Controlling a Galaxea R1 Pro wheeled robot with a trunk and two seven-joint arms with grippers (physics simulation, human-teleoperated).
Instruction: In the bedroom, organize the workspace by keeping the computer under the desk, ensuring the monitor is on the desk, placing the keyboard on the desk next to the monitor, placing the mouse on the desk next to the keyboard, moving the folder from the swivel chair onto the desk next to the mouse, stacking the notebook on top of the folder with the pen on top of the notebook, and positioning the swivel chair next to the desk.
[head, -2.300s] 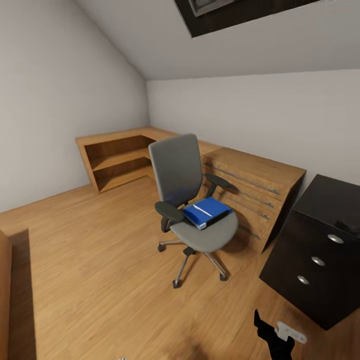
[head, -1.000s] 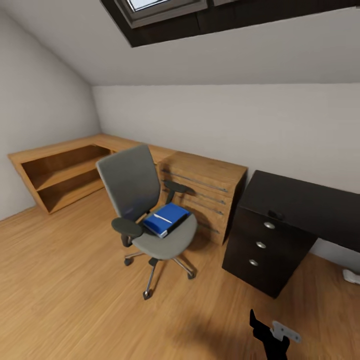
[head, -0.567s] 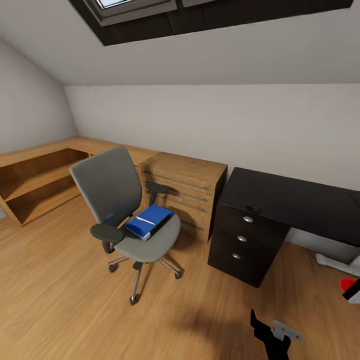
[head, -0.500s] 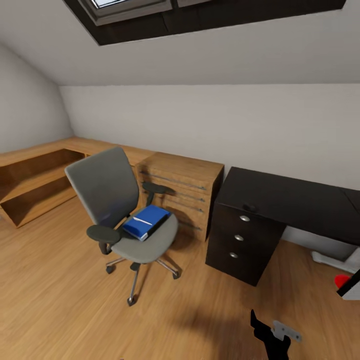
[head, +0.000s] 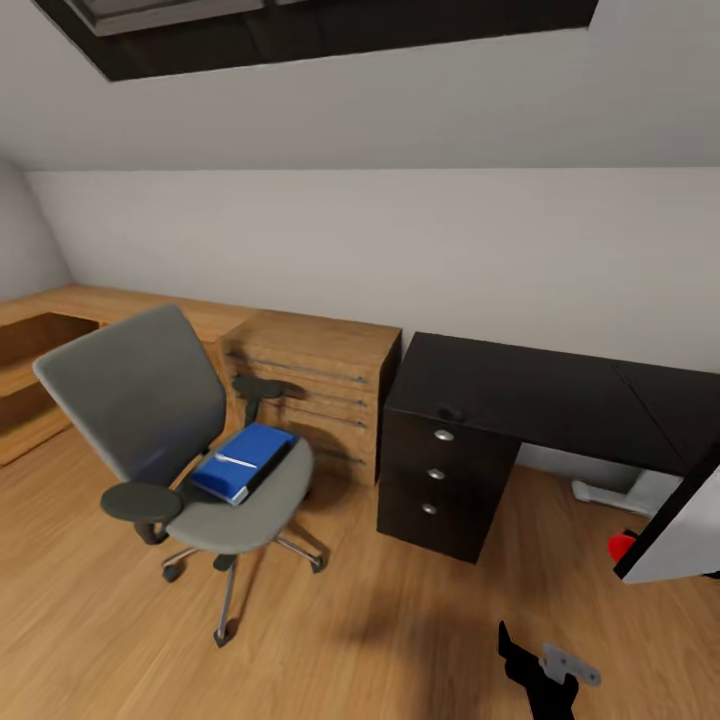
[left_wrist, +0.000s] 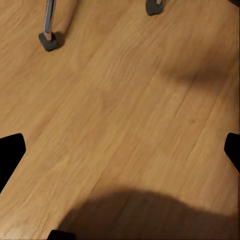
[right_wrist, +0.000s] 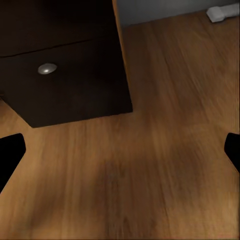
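The swivel chair (head: 135, 400), with grey seat and back, stands on the wood floor at the left of the head view. The blue folder (head: 240, 462) with a white stripe lies flat on its seat. To the right is the black desk (head: 560, 385) with a drawer block (head: 440, 480). At the right edge a tilted flat panel with a black front and light grey back, the monitor (head: 672, 535), sits low beside the desk. My left gripper (left_wrist: 120, 152) hangs open over bare floor near two chair casters (left_wrist: 49, 41). My right gripper (right_wrist: 120, 150) is open, facing the drawer block (right_wrist: 60, 75).
An oak drawer unit (head: 310, 380) stands between chair and desk, with low oak shelving (head: 30, 390) further left. A white desk foot (head: 610, 492) and a small red thing (head: 622, 546) lie on the floor at right. Part of my right arm (head: 548, 672) shows at the bottom. The ceiling slopes low.
The whole view has swung to the right, so the chair and oak units sit further left in the picture. More of the desk and the monitor have come into view.
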